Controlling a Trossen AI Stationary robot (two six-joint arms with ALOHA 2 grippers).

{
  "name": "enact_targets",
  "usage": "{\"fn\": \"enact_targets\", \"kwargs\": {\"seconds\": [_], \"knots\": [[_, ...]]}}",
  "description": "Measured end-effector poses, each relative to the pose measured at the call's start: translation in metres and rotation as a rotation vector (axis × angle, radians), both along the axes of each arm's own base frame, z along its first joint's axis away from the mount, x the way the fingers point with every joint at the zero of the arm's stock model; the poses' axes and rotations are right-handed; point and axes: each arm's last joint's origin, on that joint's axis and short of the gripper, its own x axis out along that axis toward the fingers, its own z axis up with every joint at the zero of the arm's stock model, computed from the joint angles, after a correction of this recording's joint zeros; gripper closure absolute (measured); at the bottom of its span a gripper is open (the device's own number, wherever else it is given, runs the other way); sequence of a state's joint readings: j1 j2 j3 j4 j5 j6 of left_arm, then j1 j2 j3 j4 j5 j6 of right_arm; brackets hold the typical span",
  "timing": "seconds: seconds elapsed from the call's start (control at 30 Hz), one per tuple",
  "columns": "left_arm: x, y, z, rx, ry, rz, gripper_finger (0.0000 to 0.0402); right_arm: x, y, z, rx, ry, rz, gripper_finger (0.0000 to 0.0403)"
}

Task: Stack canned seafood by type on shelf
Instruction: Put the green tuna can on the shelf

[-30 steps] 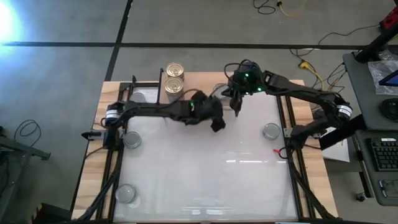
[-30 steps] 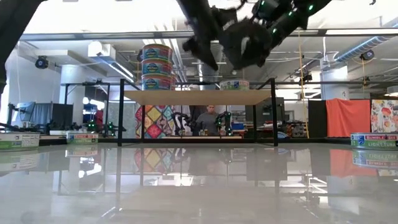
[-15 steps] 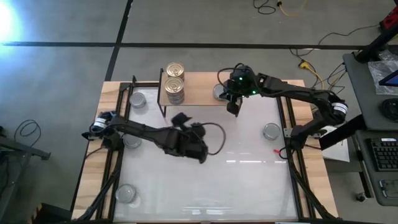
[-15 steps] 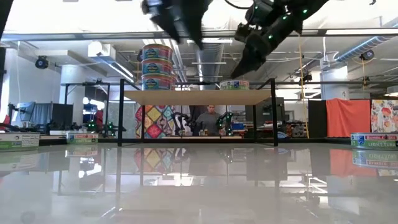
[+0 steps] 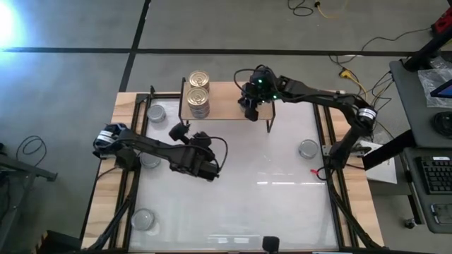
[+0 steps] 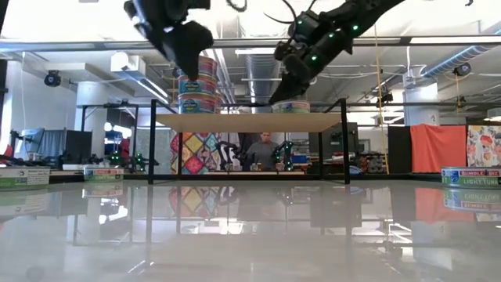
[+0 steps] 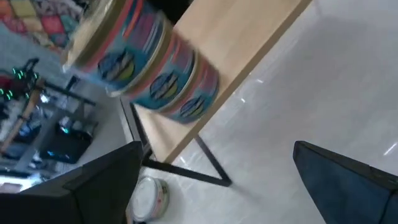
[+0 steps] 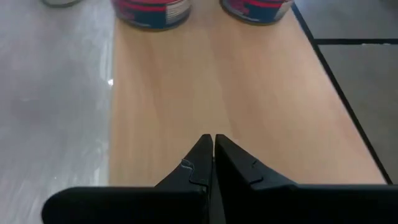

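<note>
Since the earlier frames the left arm has been drawn back across the counter [image 5: 233,204] toward its own side, and the right arm has been carried over the shelf [image 5: 226,103], where a single tin was uncovered half a second ago and is now hidden from above. At the left edge of the counter, loose silver-lidded tins are seen: one at the near corner [image 5: 143,219], one beside the left arm's base [image 5: 149,159], and one by the shelf's left end [image 5: 156,112]. The left tool [image 5: 179,131] is held above the counter just in front of the shelf's left part, its fingers [image 7: 93,186] spread wide with nothing between them. On the shelf's left end two gold-lidded stacks of canned seafood [image 5: 198,93] are placed close together with a gap between them; in the low view a stack three tins high [image 6: 197,84] is shown on the board. Further right, the right tool [image 8: 213,144] is held over the shelf's right part, its fingers pressed together and gripping nothing, pointed along the bare board toward the stacks. Below it, a single tin [image 6: 293,106] is seen resting on the shelf in the low view. On the right side of the counter one more silver-lidded tin [image 5: 308,149] lies well apart from the shelf.
</note>
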State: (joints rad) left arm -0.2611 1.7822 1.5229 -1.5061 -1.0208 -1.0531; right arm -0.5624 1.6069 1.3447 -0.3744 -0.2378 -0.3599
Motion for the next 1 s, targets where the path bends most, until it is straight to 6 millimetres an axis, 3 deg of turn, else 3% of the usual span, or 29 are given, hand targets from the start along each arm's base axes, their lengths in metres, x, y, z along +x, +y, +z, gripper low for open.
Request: {"fn": "enact_targets", "kwargs": {"seconds": [0.27,0.47,0.67,0.87,1.0], "knots": [[-0.029,-0.002,-0.014,-0.049,-0.090,0.043,0.0002,0.014,-0.026,0.000,0.007,0.009,-0.042,0.0390],[-0.040,-0.010,-0.019,-0.082,-0.116,0.031,0.0002,0.008,-0.038,0.008,0.001,0.004,-0.085,0.0390],[-0.041,-0.014,-0.021,-0.080,-0.119,0.021,0.0002,-0.006,-0.017,0.038,0.020,-0.032,-0.024,0.0390],[-0.041,-0.013,-0.022,-0.063,-0.120,0.017,0.0002,-0.018,0.004,0.035,0.102,0.049,-0.009,0.0390],[-0.041,-0.013,-0.022,-0.062,-0.120,0.016,0.0002,-0.021,0.007,0.028,0.139,0.106,-0.010,0.0390]]}}
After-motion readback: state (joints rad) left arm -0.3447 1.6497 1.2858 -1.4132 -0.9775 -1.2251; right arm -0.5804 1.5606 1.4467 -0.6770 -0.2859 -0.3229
